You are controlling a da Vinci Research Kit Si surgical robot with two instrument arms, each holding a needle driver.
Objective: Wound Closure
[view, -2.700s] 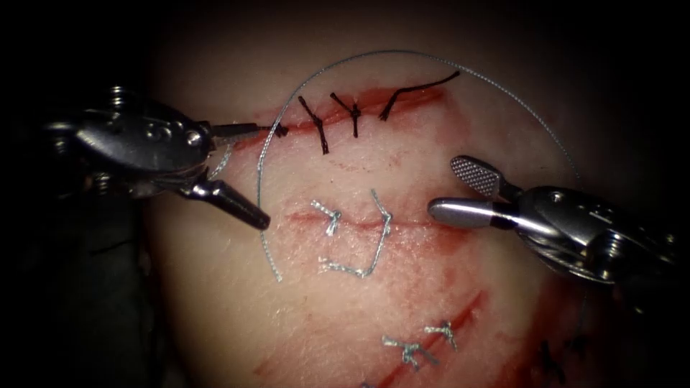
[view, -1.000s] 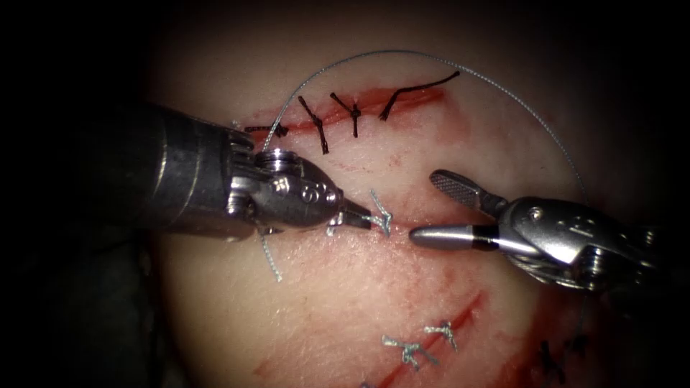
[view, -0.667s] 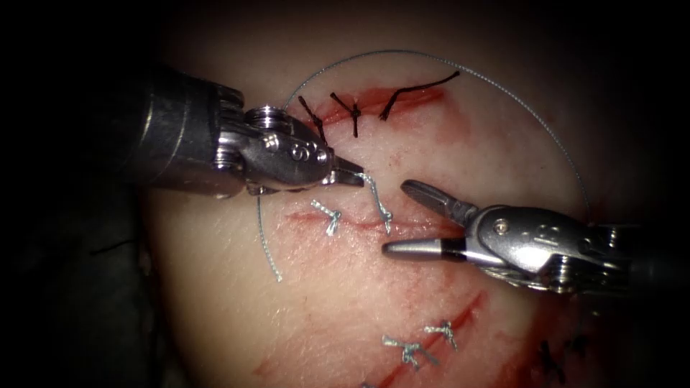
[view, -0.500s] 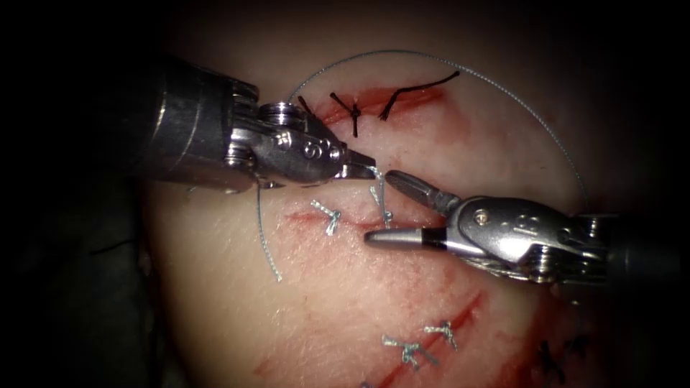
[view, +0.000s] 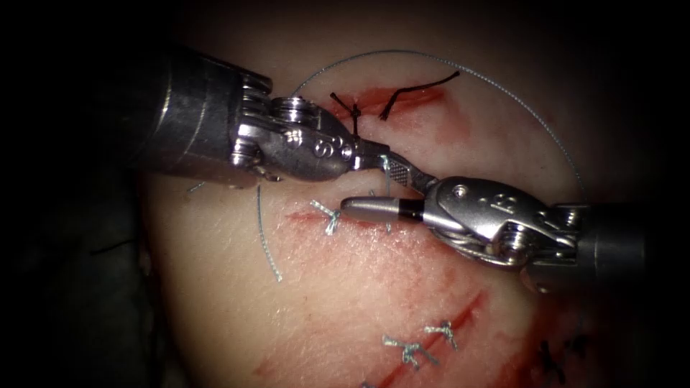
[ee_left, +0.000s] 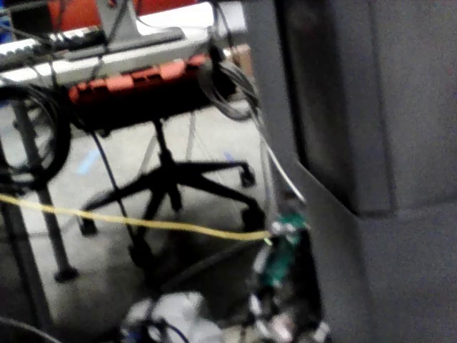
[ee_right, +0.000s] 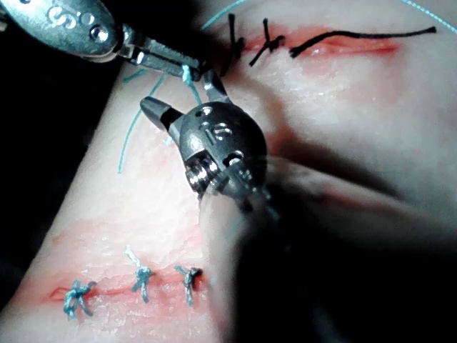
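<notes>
Endoscope view: left tool [view: 371, 155] reaching in over the pale tissue [view: 338, 302], jaws closed on a pale thread tail [view: 386, 169] drawn up from a stitch on the middle cut [view: 302, 217]. Right tool [view: 364, 184] meeting it from the right, jaws spread wide and holding nothing, the ribbed upper one just beside the left tool's tip, the smooth lower one lying along the middle cut, the thread tail running down between the two. Just left of the lower jaw, a knotted pale stitch [view: 328, 216] on that cut. A long thread [view: 503, 90] arcing over the upper cut [view: 381, 97] and down the right side, a loose end [view: 267, 241] lying on the tissue to the left of the middle cut. Dark stitches [view: 354, 115] crossing the upper cut, more pale stitches [view: 415, 347] on the lower cut [view: 460, 316], red fluid [view: 431, 259] smeared along all three. Left wrist view: an office chair base [ee_left: 171, 182] and a yellow cable [ee_left: 143, 223] on a grey floor [ee_left: 100, 271], well away from the tissue. Right wrist view: right tool [ee_right: 183, 100] seen from behind, jaws parted to either side of the thread tail [ee_right: 188, 76]; left tool [ee_right: 187, 68] pinching that tail at its tip; dark stitches [ee_right: 265, 43] on the far cut [ee_right: 343, 44], three pale knotted stitches [ee_right: 139, 275] on the near one.
</notes>
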